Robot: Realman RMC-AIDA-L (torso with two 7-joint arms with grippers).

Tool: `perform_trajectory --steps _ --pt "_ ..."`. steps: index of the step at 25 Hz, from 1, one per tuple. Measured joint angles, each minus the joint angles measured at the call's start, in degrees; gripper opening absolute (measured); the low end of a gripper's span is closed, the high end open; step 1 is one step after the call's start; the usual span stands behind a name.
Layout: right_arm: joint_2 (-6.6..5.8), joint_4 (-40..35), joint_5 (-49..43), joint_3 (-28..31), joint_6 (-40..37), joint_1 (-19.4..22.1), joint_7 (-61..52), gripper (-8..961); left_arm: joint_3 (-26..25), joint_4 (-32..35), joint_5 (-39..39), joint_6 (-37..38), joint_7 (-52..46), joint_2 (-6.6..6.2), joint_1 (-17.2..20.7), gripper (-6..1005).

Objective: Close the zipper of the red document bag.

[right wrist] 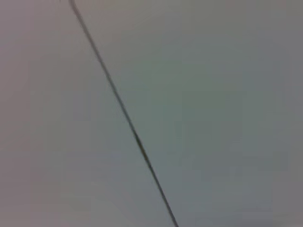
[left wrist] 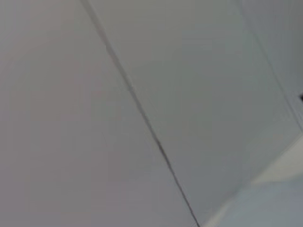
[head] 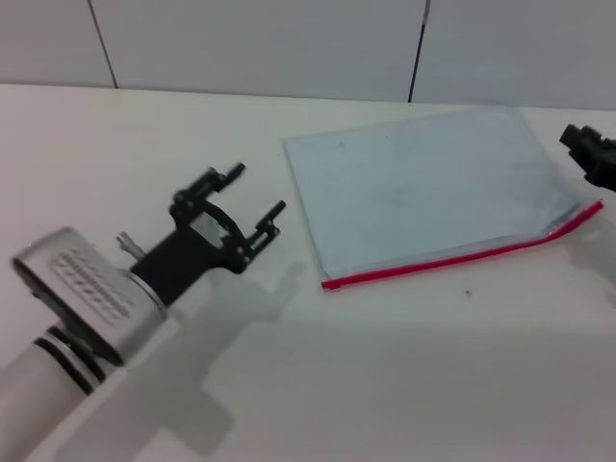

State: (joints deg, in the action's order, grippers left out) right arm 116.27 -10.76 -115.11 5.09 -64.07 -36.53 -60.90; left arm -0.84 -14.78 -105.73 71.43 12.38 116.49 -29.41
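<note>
The red document bag [head: 423, 188] lies flat on the white table, a pale blue-grey translucent pouch right of centre in the head view. Its zipper [head: 462, 256] is a thin red strip along the near long edge, kinked upward near its right end. My left gripper [head: 258, 192] hovers open to the left of the bag, fingers pointing toward it, nothing between them. My right gripper [head: 589, 152] shows only partly at the right edge, close to the bag's far right corner. Both wrist views show wall panels, the left one also a bit of the table and bag.
The white table [head: 385, 366] stretches toward the front. A grey panelled wall [head: 289, 38] with dark seams stands behind the table's far edge.
</note>
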Motion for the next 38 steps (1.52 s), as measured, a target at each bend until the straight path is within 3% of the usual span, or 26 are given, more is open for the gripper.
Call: perform_trajectory --steps 5,10,12,18,23,29,38 --pt "0.2 5.2 0.0 8.6 -8.9 3.4 18.3 304 -0.1 4.6 1.0 4.3 -12.8 -0.11 0.2 638" --pt "0.27 10.0 0.0 11.7 -13.0 5.6 31.0 535 -0.1 5.8 6.1 5.0 -18.6 -0.14 0.3 752" --pt "0.34 12.5 0.0 13.2 -14.5 6.8 37.8 639 -0.1 6.1 9.2 5.1 -22.5 -0.19 0.3 752" --pt "0.44 18.2 0.0 16.6 -15.5 8.9 50.2 760 -0.1 9.4 11.9 5.3 -31.4 -0.42 0.3 752" --pt "0.44 18.5 0.0 17.0 -15.5 9.0 50.2 760 -0.1 10.1 12.5 7.7 -32.4 -0.48 0.5 753" --pt "0.45 19.2 0.0 17.4 -15.6 9.1 50.0 760 0.1 10.2 12.4 17.2 -32.1 -0.44 2.0 751" --pt "0.45 19.3 0.0 17.4 -17.0 9.6 49.4 761 0.5 10.2 12.1 18.7 -32.8 -0.57 1.9 741"
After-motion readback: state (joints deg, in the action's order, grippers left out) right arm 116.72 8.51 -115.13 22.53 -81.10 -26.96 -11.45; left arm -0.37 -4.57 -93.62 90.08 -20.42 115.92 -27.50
